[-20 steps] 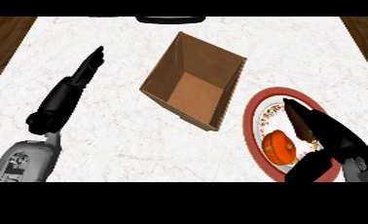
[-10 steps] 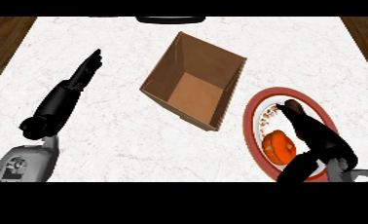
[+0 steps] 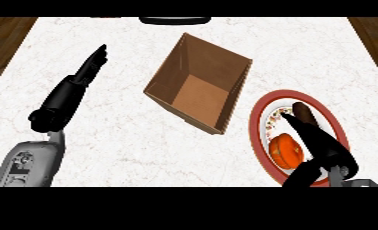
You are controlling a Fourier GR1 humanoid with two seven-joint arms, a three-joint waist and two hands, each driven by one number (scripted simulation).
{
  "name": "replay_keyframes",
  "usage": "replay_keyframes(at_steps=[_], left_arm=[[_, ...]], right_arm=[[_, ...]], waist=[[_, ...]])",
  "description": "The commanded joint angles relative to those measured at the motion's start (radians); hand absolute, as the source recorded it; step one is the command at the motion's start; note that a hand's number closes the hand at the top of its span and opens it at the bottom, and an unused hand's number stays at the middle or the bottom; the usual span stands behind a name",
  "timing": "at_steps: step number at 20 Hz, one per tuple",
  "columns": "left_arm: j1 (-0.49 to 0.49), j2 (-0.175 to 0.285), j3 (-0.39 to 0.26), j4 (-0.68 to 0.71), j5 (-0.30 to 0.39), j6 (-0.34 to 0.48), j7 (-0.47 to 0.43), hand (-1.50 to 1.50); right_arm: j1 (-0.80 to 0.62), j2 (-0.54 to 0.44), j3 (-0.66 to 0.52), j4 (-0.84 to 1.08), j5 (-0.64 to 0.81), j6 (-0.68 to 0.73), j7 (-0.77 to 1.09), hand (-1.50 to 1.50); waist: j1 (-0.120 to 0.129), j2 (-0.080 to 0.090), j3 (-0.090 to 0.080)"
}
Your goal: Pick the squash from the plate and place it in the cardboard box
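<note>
Marble-white counter carries everything. The open cardboard box sits mid-counter, set askew, its near corner just beside the red-rimmed plate at the right. I judge that closeness to be the main risk: a lift swung straight across could clip the box's wall and shove it aside.

The left hand rests open at the left, fingers straight, well apart from the box. The right hand stretches over the plate with its fingers nearly straight and holds nothing.

The orange squash lies on the plate, close to that hand's left side. It looks round and smooth, so it may roll away from closing fingers or skid across the plate.

The squash's right flank is in plain view, with a strip of plate between it and the hand. The wrist is cut off low in the view. A brownish tip by the fingers may be finger or food.
</note>
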Motion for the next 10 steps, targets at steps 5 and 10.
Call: replay_keyframes(at_steps=[5, 10], left_arm=[[0.028, -0.024, 0.001, -0.063, -0.013, -0.011, 0.041, 0.0], [0.061, 0.008, 0.051, -0.024, 0.002, -0.067, -0.042, 0.0]], right_arm=[[-0.045, 0.049, 0.039, 0.127, 0.164, -0.091, -0.221, 1.5], [-0.018, 0.027, -0.003, 0.046, 0.223, -0.101, -0.246, 1.5]], waist=[[0.004, 0.004, 0.005], [0.001, 0.003, 0.004]])
